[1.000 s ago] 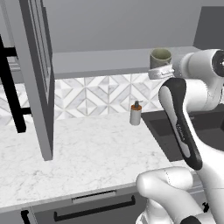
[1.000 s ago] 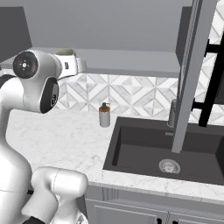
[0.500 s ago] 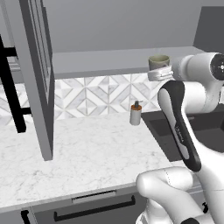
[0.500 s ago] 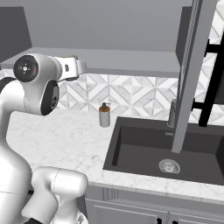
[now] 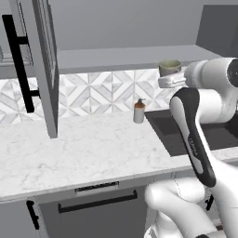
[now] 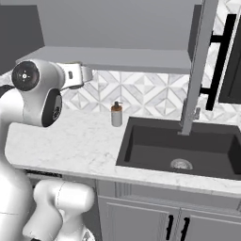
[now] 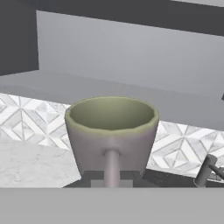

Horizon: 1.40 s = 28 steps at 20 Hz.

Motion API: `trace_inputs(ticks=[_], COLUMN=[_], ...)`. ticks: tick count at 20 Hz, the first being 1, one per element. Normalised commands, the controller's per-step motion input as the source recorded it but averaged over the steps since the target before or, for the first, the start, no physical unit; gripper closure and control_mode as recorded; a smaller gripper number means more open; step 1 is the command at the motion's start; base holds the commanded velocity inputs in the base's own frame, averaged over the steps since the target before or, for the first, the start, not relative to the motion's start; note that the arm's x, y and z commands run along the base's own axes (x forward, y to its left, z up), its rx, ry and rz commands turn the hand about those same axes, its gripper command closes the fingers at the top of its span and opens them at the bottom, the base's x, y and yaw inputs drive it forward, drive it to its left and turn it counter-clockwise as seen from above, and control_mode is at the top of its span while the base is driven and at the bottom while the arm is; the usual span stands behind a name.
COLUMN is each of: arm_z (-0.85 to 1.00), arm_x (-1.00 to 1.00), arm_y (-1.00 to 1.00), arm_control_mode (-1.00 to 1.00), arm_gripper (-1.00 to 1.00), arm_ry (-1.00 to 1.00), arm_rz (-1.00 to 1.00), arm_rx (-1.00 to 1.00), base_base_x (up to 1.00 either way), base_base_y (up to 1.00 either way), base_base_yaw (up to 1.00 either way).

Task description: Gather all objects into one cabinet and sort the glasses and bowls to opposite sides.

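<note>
The small greyish cup, with a pale green inside, stands upright in my gripper. A handle sticks out from its near wall. The gripper is shut on the cup. From the left base view the cup sits on top of the white hand, above the sink's left end and just below the grey shelf. In the right base view the hand and gripper stick out to the right of the arm's round joint. The red mugs, the dark bowl and the dark-brown shelf board are out of view.
A soap bottle stands on the marble counter by the tiled wall. The black sink with its faucet lies to the right. An open glass cabinet door hangs over the counter's left part.
The hand with the cup has sunk a little and shifted slightly sideways. Both base views have shifted a bit, so the base has moved. The grip has not changed.
</note>
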Motion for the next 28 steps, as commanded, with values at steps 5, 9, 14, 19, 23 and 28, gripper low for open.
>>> trace_inputs(ticks=[5, 9, 14, 19, 23, 28], arm_z=[0.00, 0.00, 0.00, 0.00, 0.00, 0.00], arm_x=[0.00, 0.00, 0.00, 0.00, 0.00, 0.00], arm_y=[0.00, 0.00, 0.00, 0.00, 0.00, 0.00], arm_control_mode=[1.00, 1.00, 1.00, 1.00, 1.00, 1.00], arm_gripper=[1.00, 1.00, 1.00, 1.00, 1.00, 1.00], arm_ry=[0.00, 0.00, 0.00, 0.00, 0.00, 0.00], arm_rz=[0.00, 0.00, 0.00, 0.00, 0.00, 0.00], arm_rx=[0.00, 0.00, 0.00, 0.00, 0.00, 0.00], base_base_x=[-1.00, -1.00, -1.00, -0.87, -0.71, -0.61], base_base_y=[-0.30, -0.62, -0.79, -0.52, -0.38, -0.26], base_base_yaw=[0.00, -0.01, -0.36, -0.60, -0.67, -0.73])
